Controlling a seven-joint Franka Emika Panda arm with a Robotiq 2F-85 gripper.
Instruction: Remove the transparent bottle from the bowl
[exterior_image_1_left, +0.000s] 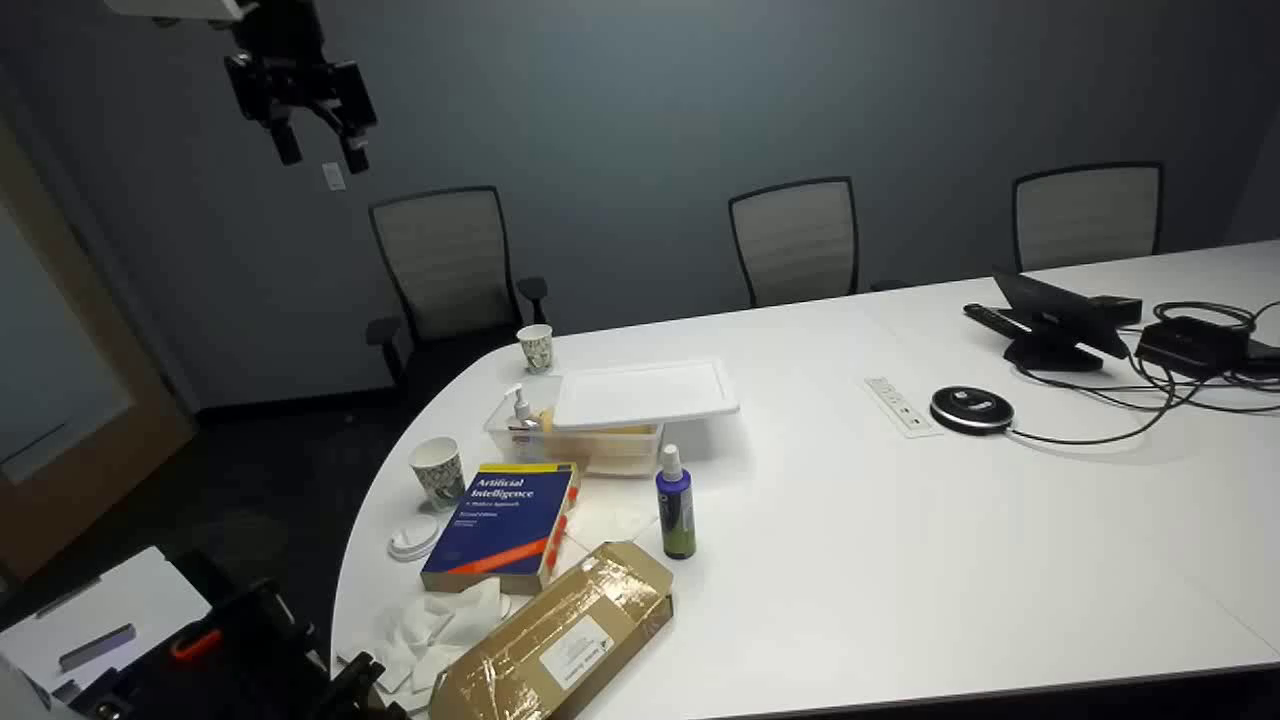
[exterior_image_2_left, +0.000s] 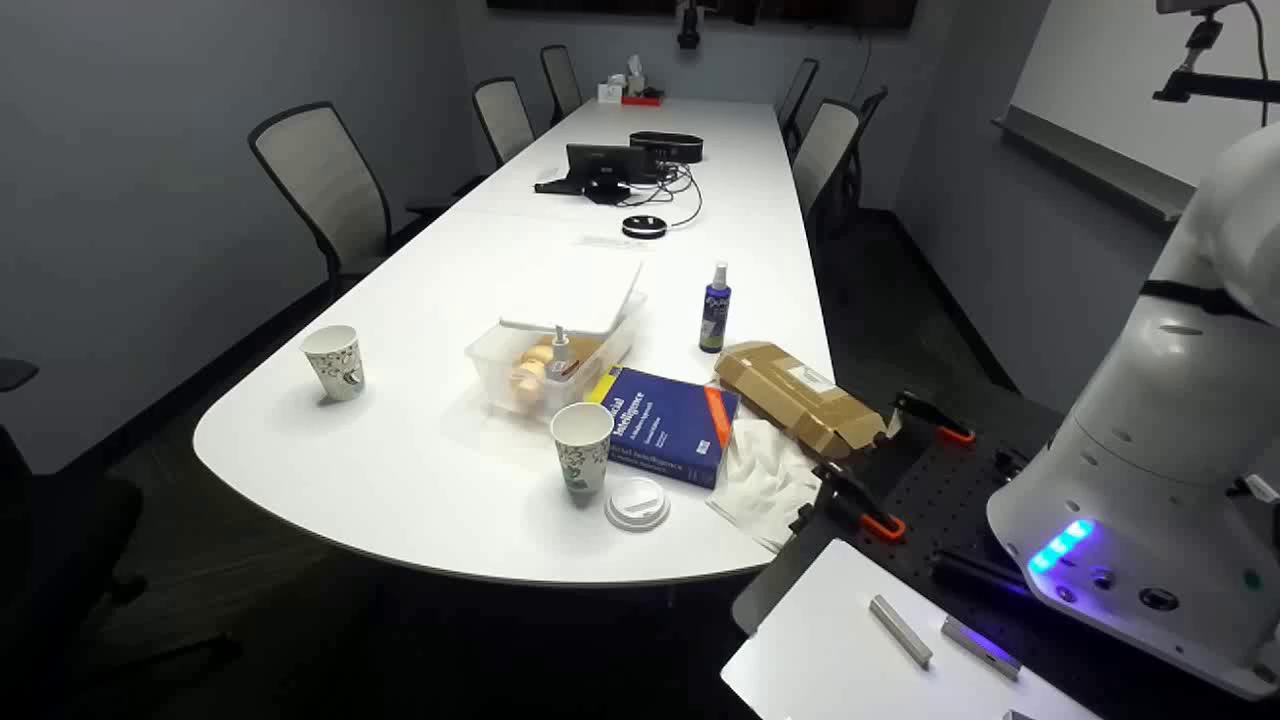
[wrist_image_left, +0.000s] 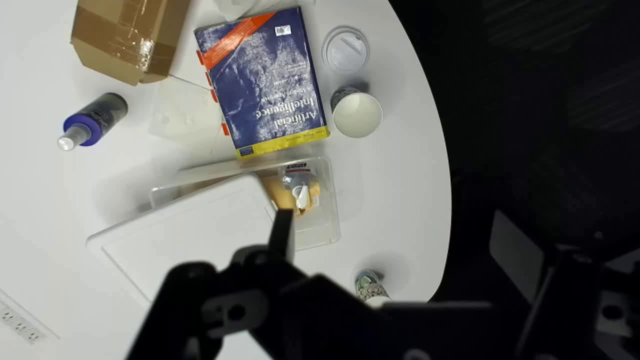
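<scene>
The transparent bottle (exterior_image_1_left: 523, 412), small with a white pump top, stands inside a clear rectangular plastic container (exterior_image_1_left: 590, 445). It also shows in the other views (exterior_image_2_left: 560, 352) (wrist_image_left: 298, 176); its lower part is partly hidden by the container wall. The container (exterior_image_2_left: 490, 365) (wrist_image_left: 322, 232) also holds brownish-yellow items. A white lid (exterior_image_1_left: 645, 393) (wrist_image_left: 195, 240) lies askew over part of it, leaving the bottle's end uncovered. No round whitish bowl shows. My gripper (exterior_image_1_left: 322, 155) is open and empty, high above the table and apart from everything; its spread fingers show in the wrist view (wrist_image_left: 400, 240).
A dark blue spray bottle (exterior_image_1_left: 676, 515) stands beside the container. A blue book (exterior_image_2_left: 665, 425), a paper cup (exterior_image_2_left: 582, 450), a cup lid (exterior_image_2_left: 637, 503), tissues (exterior_image_2_left: 768, 475) and a cardboard box (exterior_image_2_left: 800, 395) lie nearby. Another paper cup (exterior_image_2_left: 335, 362) stands near the rounded table edge.
</scene>
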